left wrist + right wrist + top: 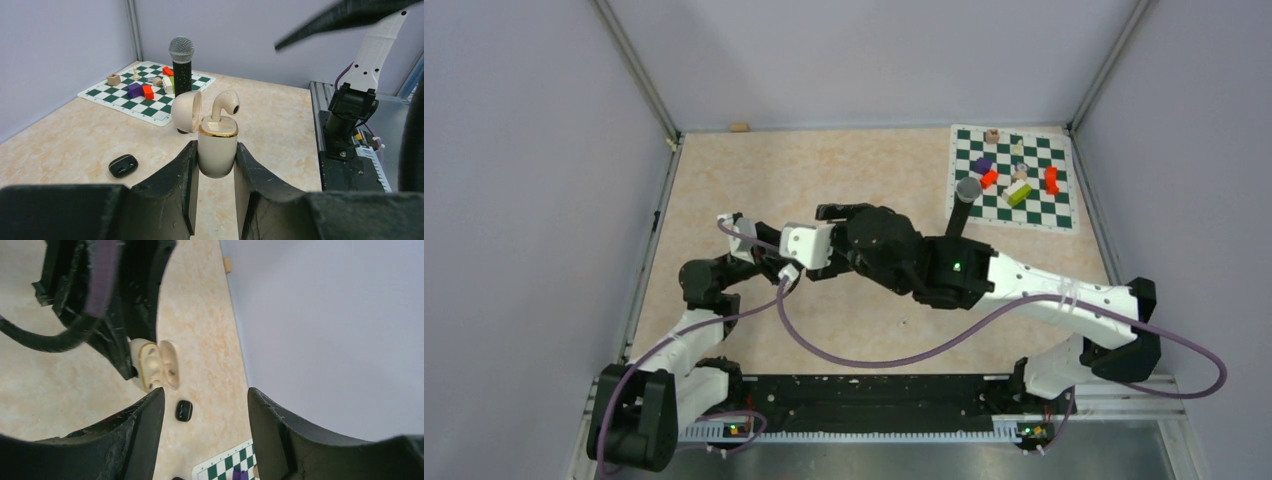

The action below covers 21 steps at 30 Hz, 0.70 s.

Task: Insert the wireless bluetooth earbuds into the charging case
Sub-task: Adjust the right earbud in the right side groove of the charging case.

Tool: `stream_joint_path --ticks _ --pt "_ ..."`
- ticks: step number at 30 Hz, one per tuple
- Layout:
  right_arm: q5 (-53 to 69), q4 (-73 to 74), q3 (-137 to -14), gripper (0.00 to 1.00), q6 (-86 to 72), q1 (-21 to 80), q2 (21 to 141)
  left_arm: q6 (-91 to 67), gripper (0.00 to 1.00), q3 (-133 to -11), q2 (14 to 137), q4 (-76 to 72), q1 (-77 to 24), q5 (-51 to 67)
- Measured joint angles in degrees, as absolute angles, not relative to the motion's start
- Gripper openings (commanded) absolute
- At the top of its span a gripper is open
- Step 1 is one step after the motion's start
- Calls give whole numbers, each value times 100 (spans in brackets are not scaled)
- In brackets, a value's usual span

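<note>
1. L gripper (216,149): fingers pressed onto both sides of the charging case (217,155), held upright above the table (70,135).
2. Charging case: cream w/ gold rim. Lid (186,111) is hinged open to one side.
3. Whitish earbud (225,105): one only, stem down in the case, head sticking up above the rim.
4. R gripper (205,392): fingers spread, nothing btwn them. Points at the held case from nearby.
5. Black pod (123,165): small oval lying on the table, apart from the case. Cannot tell if bud or case.
6. Microphone (181,65): upright behind the case, at the edge of the checkered mat (107,95).
7. Coloured blocks (141,91): several, on the mat.
</note>
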State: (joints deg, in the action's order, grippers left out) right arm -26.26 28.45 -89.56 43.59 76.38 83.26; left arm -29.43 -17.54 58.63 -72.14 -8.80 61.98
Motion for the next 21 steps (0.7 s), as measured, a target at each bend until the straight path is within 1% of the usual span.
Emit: stream_joint_path --ticks 4,7,10,13,17,21 --pt "-2163 3144 -9435 61 3992 7271 8086 -3179 0 -1774 5822 -7389 -871 6200" --pt "-1728 3240 -9496 62 3701 6820 7732 -3439 0 -1815 5798 -7566 -864 6204" --pt "-1417 3153 -9367 67 3454 6407 7376 -3874 0 -1940 5778 -7808 -860 6184" --pt "-1225 2954 -8923 69 3280 6226 7041 -4399 0 -2134 5776 -8036 -854 6149" --pt "-906 2961 -8700 70 3103 6173 7081 -5054 0 -2383 5780 -8333 -849 6121" --pt "-381 3201 -8890 70 2849 6147 7332 -5441 0 -2443 5791 -8501 -851 6104"
